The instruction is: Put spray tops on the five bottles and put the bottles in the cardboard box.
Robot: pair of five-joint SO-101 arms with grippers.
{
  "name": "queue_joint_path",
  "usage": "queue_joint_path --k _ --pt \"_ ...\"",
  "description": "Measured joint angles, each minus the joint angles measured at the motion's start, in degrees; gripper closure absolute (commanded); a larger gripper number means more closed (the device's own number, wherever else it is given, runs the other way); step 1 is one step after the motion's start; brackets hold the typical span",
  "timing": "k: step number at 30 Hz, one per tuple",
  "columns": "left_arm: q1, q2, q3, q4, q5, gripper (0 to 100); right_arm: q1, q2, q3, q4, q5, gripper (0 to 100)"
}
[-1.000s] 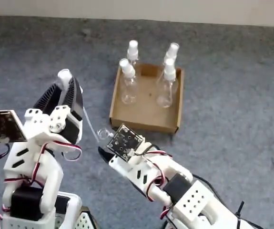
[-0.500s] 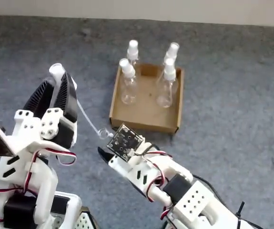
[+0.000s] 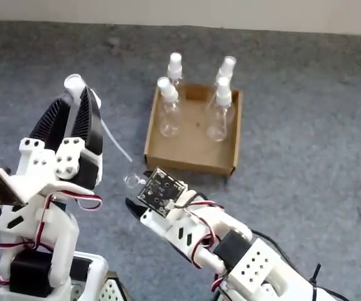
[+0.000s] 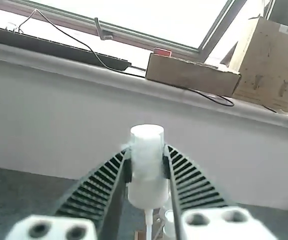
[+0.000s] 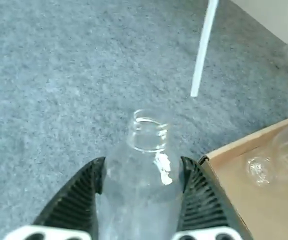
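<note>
Left end effector clamps a white spray top, its dip tube cut off at the wrist view's edge. Right end effector clamps an uncapped bottle, base hidden.

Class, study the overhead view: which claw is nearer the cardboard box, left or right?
Right. The right claw, shut on an open bottle, sits just off a corner of the cardboard box. The left claw, holding a spray top, is farther off to the side.

floor: grey carpet | white wall | window | boxes on windowsill
</note>
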Motion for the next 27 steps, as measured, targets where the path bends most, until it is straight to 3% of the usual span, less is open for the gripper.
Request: queue_joint_path --k 6,24,27 --pt "-0.09 -0.26 0.00 4.75 0.00 100 -0.09 0.00 0.00 0.00 0.00 99.5" --pt "-0.09 -0.44 -0.88 8.79 -1.67 99 -0.09 0.00 0.00 0.26 0.00 99.5" --pt "-2.73 1.05 0.00 8.79 -3.25 99 -0.09 0.00 0.00 2.02 0.00 99.5"
